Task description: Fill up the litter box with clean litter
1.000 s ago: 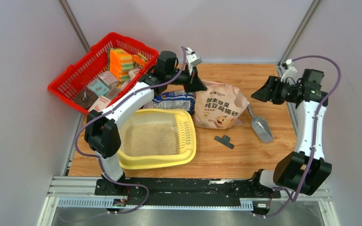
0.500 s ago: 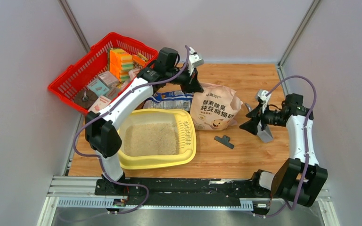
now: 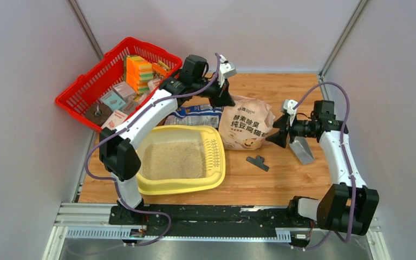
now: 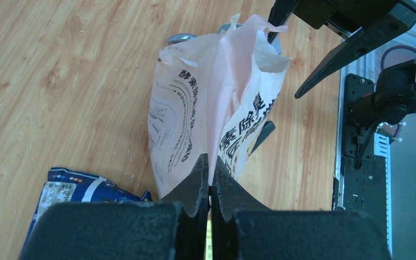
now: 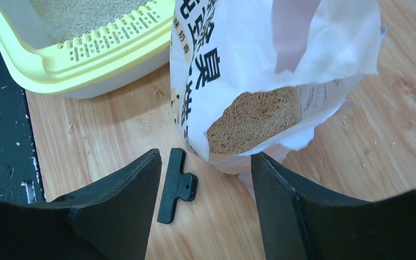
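Since a second ago the right gripper [image 3: 277, 137] has been swinging in from the far right, and it is now hanging with jaws wide apart at the open mouth of the tan litter bag [image 5: 211, 59], where clean litter [image 5: 254, 116] is showing. The left gripper [image 4: 210, 181] is pinching the bag's top fold. The litter box [image 3: 216, 168], just beside the bag, is already holding a layer of litter. A black clip [image 5: 176, 184] is lying below the right gripper and may be hindering a low grasp.

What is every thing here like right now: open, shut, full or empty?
litter bag: open, granules inside, top held up.
left claw: shut on the litter bag.
right claw: open, facing the bag's mouth.
litter box: partly filled with clean litter.
scoop: lying flat, unheld.
clip: off the bag, lying loose.
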`<action>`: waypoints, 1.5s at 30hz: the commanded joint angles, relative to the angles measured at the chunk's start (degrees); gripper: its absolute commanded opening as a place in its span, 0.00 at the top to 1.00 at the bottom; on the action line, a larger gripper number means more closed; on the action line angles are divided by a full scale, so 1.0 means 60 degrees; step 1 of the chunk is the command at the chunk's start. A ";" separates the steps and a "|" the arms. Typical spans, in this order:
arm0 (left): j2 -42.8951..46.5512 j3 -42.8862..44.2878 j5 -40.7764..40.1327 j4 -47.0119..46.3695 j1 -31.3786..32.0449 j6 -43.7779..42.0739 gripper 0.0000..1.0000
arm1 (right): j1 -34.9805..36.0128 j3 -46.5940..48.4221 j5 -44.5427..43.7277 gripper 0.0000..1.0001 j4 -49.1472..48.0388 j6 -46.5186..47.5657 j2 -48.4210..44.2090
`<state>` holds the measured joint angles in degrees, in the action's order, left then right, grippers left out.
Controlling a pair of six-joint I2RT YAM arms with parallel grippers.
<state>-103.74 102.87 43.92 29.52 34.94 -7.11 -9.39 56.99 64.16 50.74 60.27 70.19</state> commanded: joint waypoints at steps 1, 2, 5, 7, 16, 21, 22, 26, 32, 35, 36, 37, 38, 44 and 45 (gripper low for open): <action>0.0371 0.0507 0.0019 -0.0203 0.0036 -0.0265 1.00 | 0.0348 0.0096 0.0337 0.36 -0.1498 -0.1180 0.0034; 0.0473 0.0477 -0.0010 -0.0174 0.0036 -0.0264 1.00 | 0.0378 0.0111 0.0337 0.37 -0.1600 -0.1342 0.0049; 0.0737 0.0243 -0.0069 -0.0086 -0.0066 -0.0337 0.96 | 0.0466 0.0053 0.0264 0.38 -0.2083 -0.1956 -0.0009; 0.0869 0.0053 -0.0069 0.0031 -0.0153 -0.0484 0.95 | 0.0495 -0.0006 0.0220 0.39 -0.2377 -0.2120 -0.0068; 0.1221 -0.0607 -0.0098 0.0149 -0.0374 -0.0748 0.86 | 0.0715 -0.0445 -0.0117 0.36 -0.3768 -0.3262 0.0019; 0.1236 -0.0709 -0.0157 0.0119 -0.0374 -0.0704 0.87 | 0.0920 -0.0724 -0.0381 0.36 -0.5098 -0.4184 0.0137; 0.1250 -0.0709 -0.0172 0.0134 -0.0374 -0.0718 0.88 | 0.0935 -0.0811 -0.0425 0.36 -0.5291 -0.4476 0.0152; 0.1236 -0.0666 -0.0216 0.0207 -0.0388 -0.0733 0.89 | 0.0935 -0.0609 -0.0790 0.36 -0.5148 -0.4349 0.0093; 0.1251 -0.0563 -0.0230 0.0222 -0.0374 -0.0762 0.90 | 0.0481 -0.0037 -0.1171 0.23 -0.3142 -0.3440 0.0063; 0.1294 -0.0621 -0.0201 0.0164 -0.0388 -0.0734 0.90 | 0.0334 0.0242 -0.1216 0.20 -0.2262 -0.2765 0.0239; 0.1324 -0.0651 -0.0201 0.0134 -0.0388 -0.0719 0.90 | 0.0276 0.0243 -0.1187 0.19 -0.2232 -0.2692 0.0283; 0.1353 -0.0665 -0.0172 0.0120 -0.0403 -0.0704 0.90 | 0.0261 0.0272 -0.1158 0.19 -0.2246 -0.2648 0.0341; 0.1353 -0.0694 -0.0157 0.0090 -0.0403 -0.0675 0.90 | 0.0261 0.0272 -0.1099 0.18 -0.2231 -0.2604 0.0400; 0.1499 -0.0987 -0.0128 0.0002 -0.0388 -0.0616 0.90 | 0.0363 0.0447 -0.0674 0.16 -0.2758 -0.2867 0.1058; 0.1514 -0.1017 -0.0099 -0.0012 -0.0388 -0.0587 0.90 | 0.0363 0.0433 -0.0601 0.16 -0.2846 -0.2867 0.1132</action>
<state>-98.54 97.38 41.74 30.55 32.86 -10.46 -7.57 57.28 58.28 35.29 42.13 74.89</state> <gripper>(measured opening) 0.106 0.832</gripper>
